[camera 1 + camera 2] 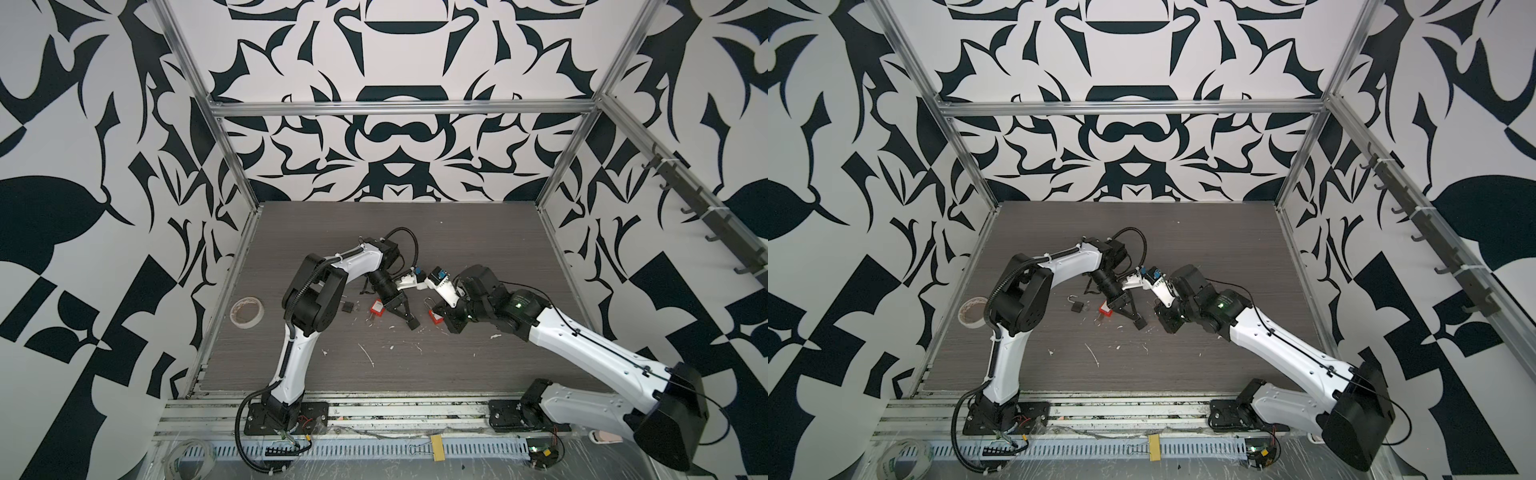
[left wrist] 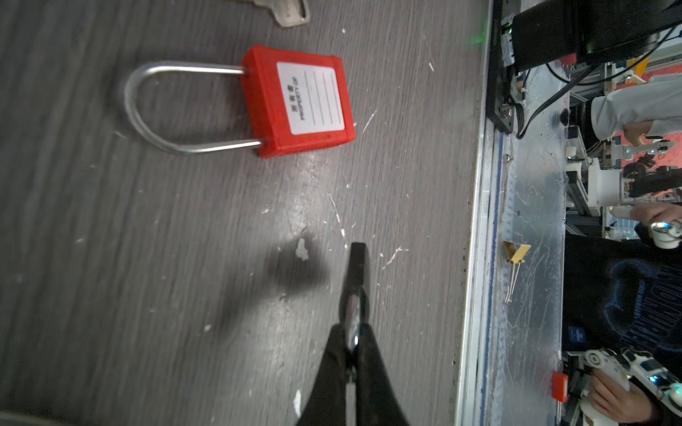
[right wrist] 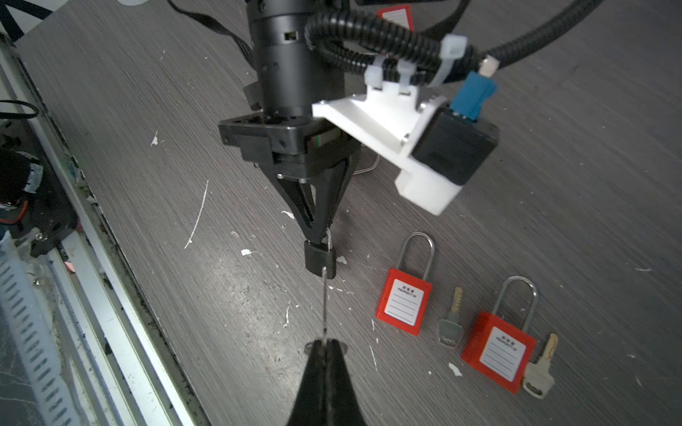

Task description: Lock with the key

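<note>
- Found the right tool (image 3: pixel 324 341) pinched fully shut on the key (image 3: pixel 324 302), with the blade pointing away toward the black lock (image 3: pixel 320 258).
- Saw the key's tip still short of that lock, not touching it.
- Found the lock held just off the counter (image 3: pixel 147 110); in both top views, placed it near mid-counter, between the two arms.
- Noted the left tool (image 3: pixel 320 236) closed tight on the lock's shackle, with the metal loop squeezed between its fingers (image 2: pixel 369 354).
- Spotted a red lock (image 3: pixel 404 302) lying flat on the counter off to one side, with a spare key (image 3: pixel 452 324) just beside it.
- Saw a second red lock (image 3: pixel 498 352) next along, also flat, with another key (image 3: pixel 540 369) touching its corner.
- Glimpsed a third red lock (image 3: pixel 396 16) farther off, mostly hidden behind the left arm.
- Made out a loose black lock (image 1: pixel 1077 306) in a top view, with its shackle swung open.
- Found a tape roll (image 1: pixel 247 312) near the counter's left edge.
</note>
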`<state>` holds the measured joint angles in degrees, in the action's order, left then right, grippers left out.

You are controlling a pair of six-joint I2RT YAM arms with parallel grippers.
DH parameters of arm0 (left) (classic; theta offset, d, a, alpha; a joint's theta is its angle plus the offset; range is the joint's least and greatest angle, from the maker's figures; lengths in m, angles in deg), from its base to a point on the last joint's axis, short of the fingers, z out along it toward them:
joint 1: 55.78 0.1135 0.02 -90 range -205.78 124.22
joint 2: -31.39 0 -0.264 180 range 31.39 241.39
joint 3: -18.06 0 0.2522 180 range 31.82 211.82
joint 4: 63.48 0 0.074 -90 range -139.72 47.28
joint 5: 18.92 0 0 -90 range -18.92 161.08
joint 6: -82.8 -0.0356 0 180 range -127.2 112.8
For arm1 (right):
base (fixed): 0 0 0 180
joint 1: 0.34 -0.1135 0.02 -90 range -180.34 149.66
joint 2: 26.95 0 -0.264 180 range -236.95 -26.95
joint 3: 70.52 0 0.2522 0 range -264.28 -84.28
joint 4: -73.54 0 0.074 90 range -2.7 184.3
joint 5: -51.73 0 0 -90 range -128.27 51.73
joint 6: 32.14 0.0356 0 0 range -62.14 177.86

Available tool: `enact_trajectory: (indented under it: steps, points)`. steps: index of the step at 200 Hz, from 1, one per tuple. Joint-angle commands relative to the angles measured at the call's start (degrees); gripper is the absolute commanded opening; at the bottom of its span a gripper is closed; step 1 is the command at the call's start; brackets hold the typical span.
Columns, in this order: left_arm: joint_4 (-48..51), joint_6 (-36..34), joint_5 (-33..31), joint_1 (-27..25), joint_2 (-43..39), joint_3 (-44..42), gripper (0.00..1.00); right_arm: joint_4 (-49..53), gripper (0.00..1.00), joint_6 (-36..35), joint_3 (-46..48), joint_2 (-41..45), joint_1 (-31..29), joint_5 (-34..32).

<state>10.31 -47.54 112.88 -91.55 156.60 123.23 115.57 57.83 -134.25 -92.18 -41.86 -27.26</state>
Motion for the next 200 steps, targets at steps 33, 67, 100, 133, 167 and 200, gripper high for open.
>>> enact_trajectory:
  steps: [33, 67, 100, 133, 167, 200]
  points:
    - [6.5, -0.3, -2.1, -0.8, 3.8, 4.2, 0.0, -3.5, 0.0, 7.0, 1.5, -1.8, -2.1, -3.0]
    - [6.7, 0.1, -3.4, -1.0, 4.7, 5.5, 0.01, -4.0, 0.0, 8.5, 2.4, -3.4, -2.7, -4.5]
    - [7.0, 0.5, -4.4, -1.1, 5.4, 6.8, 0.07, -5.6, 0.0, 10.0, 3.7, -4.6, -2.8, -5.3]
    - [7.2, 0.4, -4.5, -1.1, 5.9, 8.1, 0.18, -6.2, 0.0, 11.5, 4.1, -6.1, -2.9, -6.4]
    - [7.7, 0.3, -3.5, -1.1, 6.6, 9.7, 0.2, -8.1, 0.0, 12.7, 5.3, -6.5, -2.9, -7.4]
    - [6.9, 1.2, -3.6, -1.1, 6.0, 10.2, 0.36, -9.3, 0.0, 13.9, 6.7, -6.5, -3.0, -8.4]
